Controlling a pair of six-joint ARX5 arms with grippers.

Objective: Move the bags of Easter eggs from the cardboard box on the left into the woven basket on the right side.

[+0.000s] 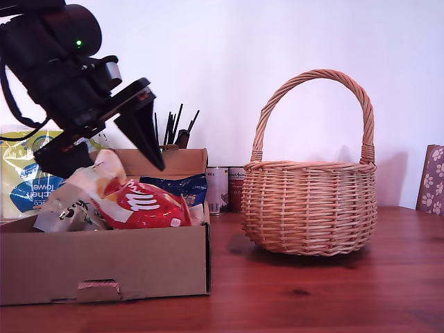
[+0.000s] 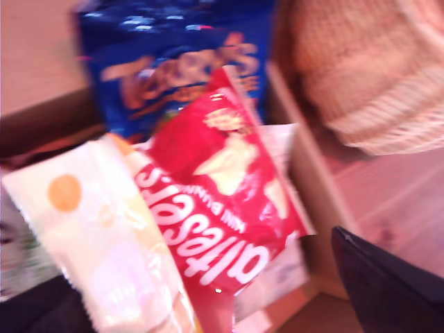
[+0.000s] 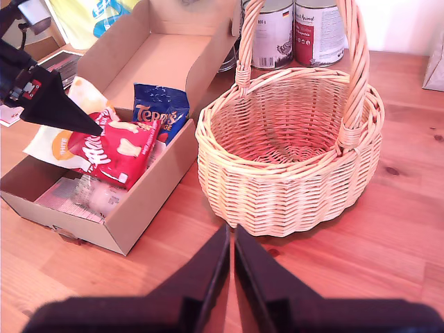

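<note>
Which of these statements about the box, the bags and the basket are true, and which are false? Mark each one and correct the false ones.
1. The woven basket is empty. True.
2. The red bag lies in the basket. False: it is over the cardboard box, at my first gripper.
3. My second gripper is shut with nothing in it. True.
4. The blue bag sits on the table. False: it is in the box.
5. Two tins stand behind the basket. True.

Glossy crinkled plastic red bag (image 1: 149, 205), matt corrugated cardboard box (image 1: 104, 263), rough woven wicker basket (image 1: 309, 205), smooth wooden table (image 1: 312, 291).
</note>
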